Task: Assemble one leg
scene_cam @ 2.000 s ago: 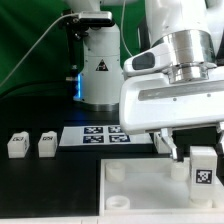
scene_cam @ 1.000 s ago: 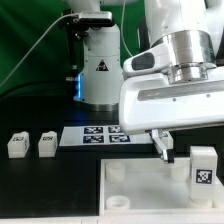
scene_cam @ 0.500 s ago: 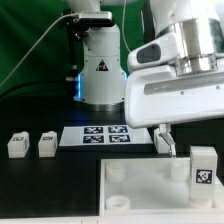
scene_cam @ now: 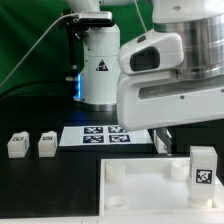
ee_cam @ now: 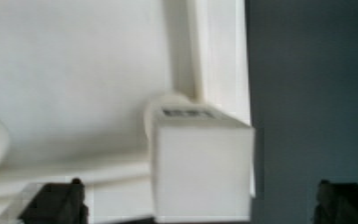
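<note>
One leg [scene_cam: 203, 168], a small white upright block with a tag facing front, stands on the right corner of the large white tray-like part [scene_cam: 140, 190]. In the wrist view the leg [ee_cam: 204, 150] stands beside the tray's raised edge [ee_cam: 211, 50]. My gripper [scene_cam: 168, 142] hangs above this leg; only one dark finger [scene_cam: 163, 143] shows in the exterior view. In the wrist view my gripper [ee_cam: 202, 205] is open, its dark fingertips [ee_cam: 55, 200] wide apart on either side of the leg and not touching it.
Two more legs [scene_cam: 17, 144] [scene_cam: 46, 143] lie on the black table at the exterior view's left. The marker board [scene_cam: 100, 135] lies behind the tray. A grey-white robot base [scene_cam: 98, 65] stands at the back.
My gripper has lifted away from the leg and the hand has risen. The leg stays standing on the tray corner.
</note>
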Controlling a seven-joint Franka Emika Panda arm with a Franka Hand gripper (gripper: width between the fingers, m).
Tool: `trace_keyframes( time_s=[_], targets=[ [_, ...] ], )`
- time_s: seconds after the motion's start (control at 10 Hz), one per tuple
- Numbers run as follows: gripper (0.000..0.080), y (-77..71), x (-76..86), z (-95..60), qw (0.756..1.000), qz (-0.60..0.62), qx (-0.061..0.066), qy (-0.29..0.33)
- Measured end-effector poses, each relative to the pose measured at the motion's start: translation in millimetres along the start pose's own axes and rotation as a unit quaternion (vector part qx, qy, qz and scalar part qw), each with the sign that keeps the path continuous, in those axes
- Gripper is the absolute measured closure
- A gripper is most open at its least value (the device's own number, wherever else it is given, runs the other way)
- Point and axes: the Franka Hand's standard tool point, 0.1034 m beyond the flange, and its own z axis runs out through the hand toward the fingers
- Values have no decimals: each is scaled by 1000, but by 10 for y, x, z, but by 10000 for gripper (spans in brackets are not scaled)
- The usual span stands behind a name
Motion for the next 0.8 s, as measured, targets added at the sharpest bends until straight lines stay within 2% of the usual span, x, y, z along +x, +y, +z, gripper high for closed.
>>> trace_keyframes(
  time_s=[0.1,0.2,0.6,0.8],
  targets=[
    [150,23,139,27,1000,3,-3,8],
    [150,22,147,96,1000,5,-5,16],
    [150,-46,69,305,1000,10,-10,26],
    [150,-71,29,292,1000,8,-10,25]
  ],
)
